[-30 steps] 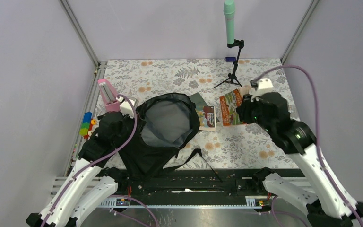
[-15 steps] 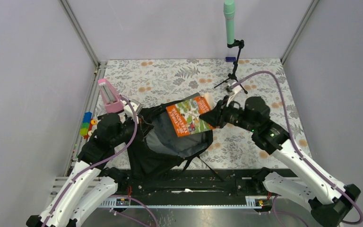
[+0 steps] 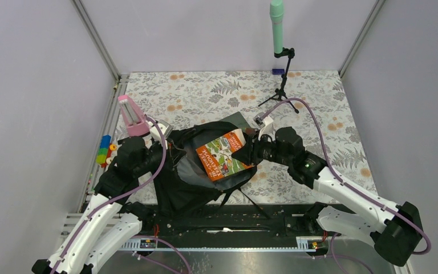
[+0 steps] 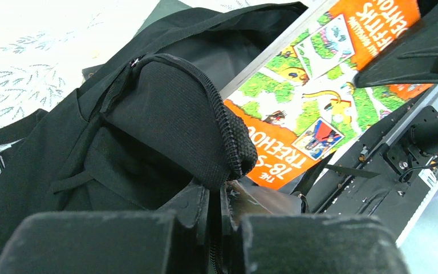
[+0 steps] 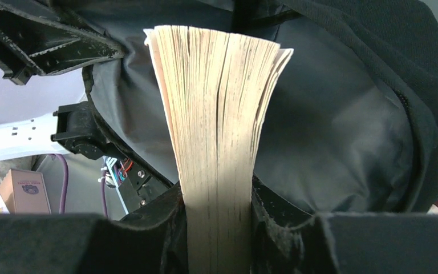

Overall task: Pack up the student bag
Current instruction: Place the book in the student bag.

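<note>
The student bag [image 3: 185, 185] is a black backpack lying near the left arm, its mouth open and showing grey lining [image 5: 331, 137]. My left gripper [image 3: 161, 149] is shut on the bag's zippered rim [image 4: 228, 137] and holds it up. My right gripper [image 3: 246, 154] is shut on an orange picture book [image 3: 221, 156]. The book is tilted over the bag's mouth with its far end inside the opening. In the left wrist view the book's cover [image 4: 319, 103] lies just past the rim. In the right wrist view its page edges [image 5: 219, 103] point into the lining, between my right fingers [image 5: 165, 228].
A pink pointed object [image 3: 130, 114] and coloured blocks [image 3: 105, 150] sit at the table's left edge. A green microphone on a small tripod [image 3: 278, 63] stands at the back. A dark green book [image 3: 240, 120] lies behind the bag. A black strap [image 3: 250, 197] trails toward the front rail.
My right gripper carried the orange book from the table's right side leftward over the bag, then lower into its mouth. My left gripper moved the bag's rim slightly sideways and the bag changed shape.
</note>
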Robot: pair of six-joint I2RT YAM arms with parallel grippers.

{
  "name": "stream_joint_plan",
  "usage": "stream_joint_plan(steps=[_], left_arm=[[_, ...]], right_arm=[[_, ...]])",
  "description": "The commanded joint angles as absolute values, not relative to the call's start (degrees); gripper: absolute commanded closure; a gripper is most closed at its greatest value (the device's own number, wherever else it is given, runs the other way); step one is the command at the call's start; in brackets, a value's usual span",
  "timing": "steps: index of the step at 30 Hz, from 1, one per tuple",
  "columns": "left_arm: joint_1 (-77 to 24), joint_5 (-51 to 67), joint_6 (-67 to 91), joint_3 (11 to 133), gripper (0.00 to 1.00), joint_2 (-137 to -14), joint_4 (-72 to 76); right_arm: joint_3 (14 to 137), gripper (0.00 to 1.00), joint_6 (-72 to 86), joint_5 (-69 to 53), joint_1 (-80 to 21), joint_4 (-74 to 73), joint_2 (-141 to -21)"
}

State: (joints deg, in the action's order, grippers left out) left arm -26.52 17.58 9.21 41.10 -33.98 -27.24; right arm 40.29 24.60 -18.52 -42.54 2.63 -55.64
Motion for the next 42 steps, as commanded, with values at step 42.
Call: stream_joint_plan(steps=[42], left_arm=[[-25.50, 25.92, 10.68, 43.27, 1.00, -30.74, -17.64]], right_arm=[[50.62, 1.00, 31.22, -10.89, -55.94, 23.19, -89.97]])
